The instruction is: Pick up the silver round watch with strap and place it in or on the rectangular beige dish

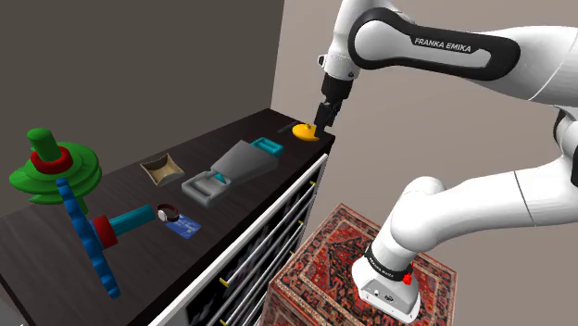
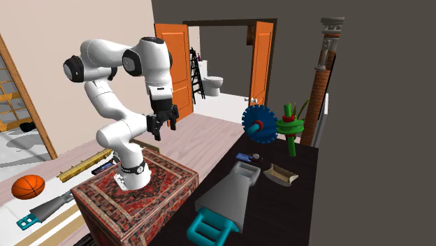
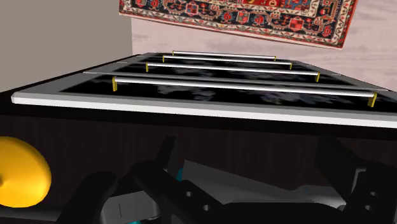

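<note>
Gripper (image 1: 323,120) hangs over the far end of the dark dresser top (image 1: 232,208), just above a yellow disc (image 1: 306,132) lying at that corner; whether they touch cannot be told. Fingers stand apart in the second exterior view and the wrist view, with nothing between them: tool spread wide, holding nothing. Watch (image 1: 168,212) lies flat on the dresser top toward the shoulder view's left, well apart from the gripper. Round face visible, strap detail too small to read. It sits between a teal cylinder (image 1: 130,222) with a red ring and a blue card (image 1: 185,227), just beside both; contact cannot be told. Dish (image 1: 161,168), tan, rectangular, open side up, stands near the watch but apart from it, further back on the top. Nothing visible inside it. Between the dish and the gripper lies a grey device (image 1: 232,171) with a teal handle (image 1: 270,146), set lengthwise along the top. At the shoulder view's far left: a green toy (image 1: 51,171) and a blue gear (image 1: 88,231). Wrist view: drawer fronts (image 3: 222,95) with pale bar handles below the dresser's edge, and the yellow disc beside one finger. Stand (image 1: 320,264) is a box covered in a red patterned rug.
</note>
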